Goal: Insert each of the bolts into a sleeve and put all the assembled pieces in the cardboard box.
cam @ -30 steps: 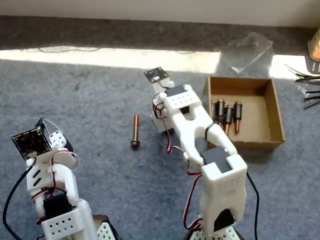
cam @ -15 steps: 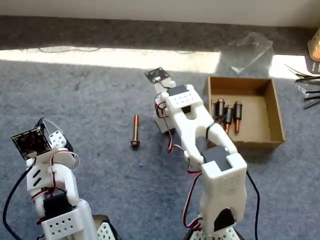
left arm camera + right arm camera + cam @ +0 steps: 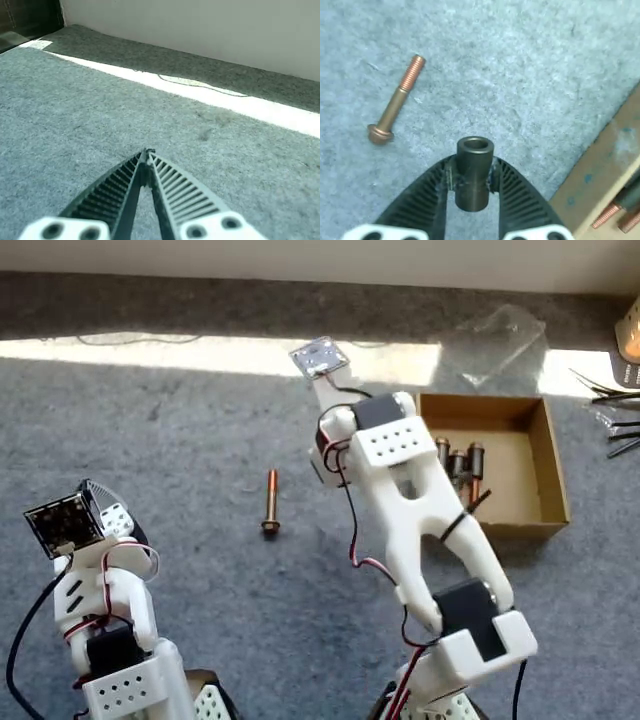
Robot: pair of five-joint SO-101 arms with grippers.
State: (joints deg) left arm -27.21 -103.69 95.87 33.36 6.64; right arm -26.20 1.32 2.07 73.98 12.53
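Note:
A copper bolt [image 3: 271, 501] lies alone on the grey carpet, left of the right arm [image 3: 400, 465]. In the right wrist view my right gripper [image 3: 472, 167] is shut on a dark metal sleeve [image 3: 474, 175], held upright with its open bore up, above the carpet between the bolt [image 3: 396, 100] and the cardboard box [image 3: 605, 185]. The box [image 3: 553, 475] stands to the right and holds several assembled pieces [image 3: 458, 468]. My left gripper [image 3: 146, 155] is shut on nothing, low over bare carpet at the near left.
A clear plastic bag [image 3: 495, 340] lies behind the box. Black cables [image 3: 615, 420] sit at the right edge. A sunlit strip [image 3: 200, 355] crosses the far carpet in front of a wall. The left arm [image 3: 100, 580] stands at the near left.
The right arm has lifted its gripper almost straight up, carrying the sleeve. The left arm and the bolt have not moved.

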